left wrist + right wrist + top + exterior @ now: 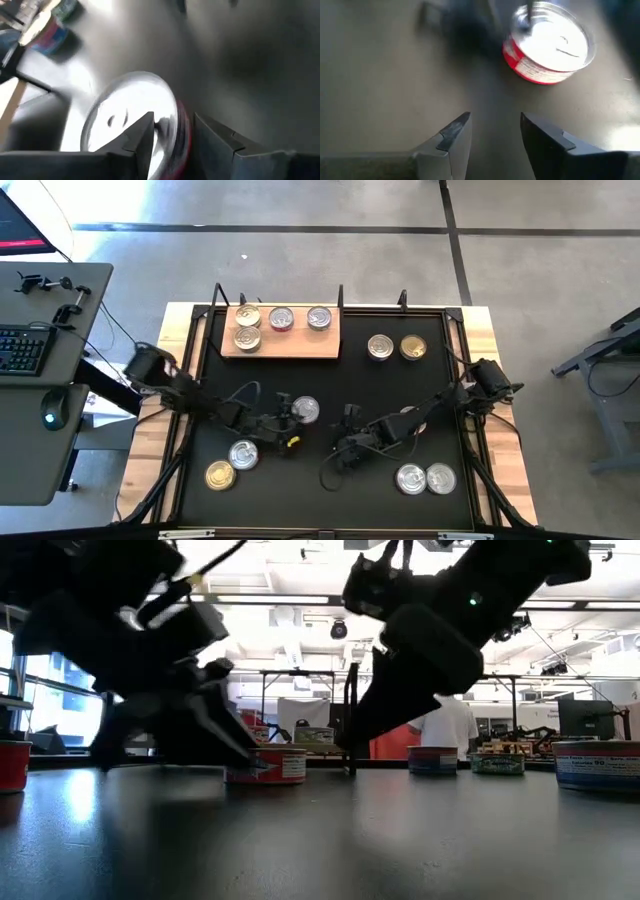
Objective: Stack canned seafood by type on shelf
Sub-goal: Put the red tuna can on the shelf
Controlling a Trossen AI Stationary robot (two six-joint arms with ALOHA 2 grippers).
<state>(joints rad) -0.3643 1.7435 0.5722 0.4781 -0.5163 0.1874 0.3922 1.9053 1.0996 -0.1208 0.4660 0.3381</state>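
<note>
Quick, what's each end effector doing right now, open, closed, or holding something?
Left end effector: open, fingers straddling the rim of a red-sided tin, not clamped.
Right end effector: open, holding nothing.

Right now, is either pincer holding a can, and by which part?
Seemingly nothing: the left pincer straddles the rim of the red-labelled can without pinching it. The right pincer is open and empty.

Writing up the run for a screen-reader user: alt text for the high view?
Seen from above, the left pincer sits at a silver-lidded can mid-table while the right pincer waits open nearby over the bare black table. Four cans stand on the wooden shelf at the far edge; six more sit in pairs around the table.
</note>
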